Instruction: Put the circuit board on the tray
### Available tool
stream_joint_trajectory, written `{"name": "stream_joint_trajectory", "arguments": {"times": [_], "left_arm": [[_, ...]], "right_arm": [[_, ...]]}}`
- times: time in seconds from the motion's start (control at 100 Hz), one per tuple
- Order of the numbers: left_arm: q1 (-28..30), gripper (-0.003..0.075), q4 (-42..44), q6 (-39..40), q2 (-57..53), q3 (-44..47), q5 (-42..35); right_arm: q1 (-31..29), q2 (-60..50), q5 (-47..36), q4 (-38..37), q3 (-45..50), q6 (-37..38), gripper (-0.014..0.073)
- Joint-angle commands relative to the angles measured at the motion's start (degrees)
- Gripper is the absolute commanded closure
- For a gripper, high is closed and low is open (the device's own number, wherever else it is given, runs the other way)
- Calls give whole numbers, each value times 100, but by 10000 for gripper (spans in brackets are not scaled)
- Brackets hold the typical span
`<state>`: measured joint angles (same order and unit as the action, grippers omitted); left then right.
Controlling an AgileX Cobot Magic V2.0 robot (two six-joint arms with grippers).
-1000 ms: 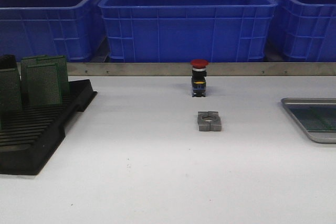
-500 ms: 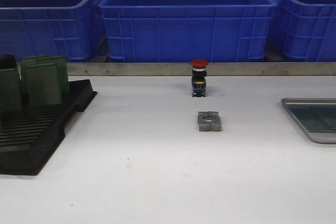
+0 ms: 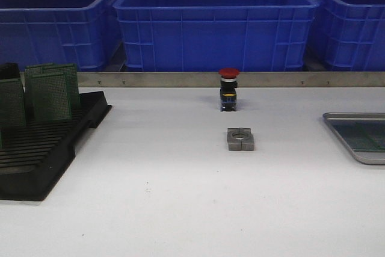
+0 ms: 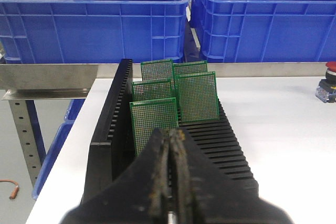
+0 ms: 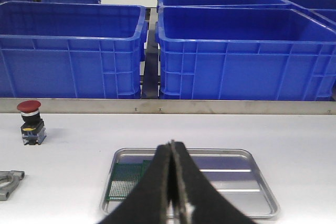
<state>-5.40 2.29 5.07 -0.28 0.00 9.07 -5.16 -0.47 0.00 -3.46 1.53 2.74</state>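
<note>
Black fingers of the left gripper (image 4: 172,153) are pressed together, empty, just before green circuit boards (image 4: 155,121) standing upright in the black rack (image 3: 42,148) at the table's left edge. Right gripper (image 5: 171,166) is likewise closed, empty, before the tray (image 5: 257,182), where two boards lie flat.

The tray (image 5: 252,156) is shiny silver-grey metal, the slotted rack (image 4: 113,124) matt black plastic, the circuit boards (image 4: 197,97) green and finely perforated, the bins (image 3: 213,25) glossy blue plastic, the table (image 3: 180,209) smooth matt white, and the small block (image 3: 240,139) dull grey metal.
</note>
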Motion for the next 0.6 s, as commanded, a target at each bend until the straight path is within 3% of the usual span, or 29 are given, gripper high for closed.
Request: {"name": "stream_joint_trajectory", "arguments": {"times": [0.0,0.59], "left_arm": [[-42,741,-56,-2,-177,280,-433],[-42,741,-56,-2,-177,280,-433]], "right_arm": [[-7,-158,-429,-69,-62,17,655],[-7,-158,-382,-64,-62,17,655]]}}
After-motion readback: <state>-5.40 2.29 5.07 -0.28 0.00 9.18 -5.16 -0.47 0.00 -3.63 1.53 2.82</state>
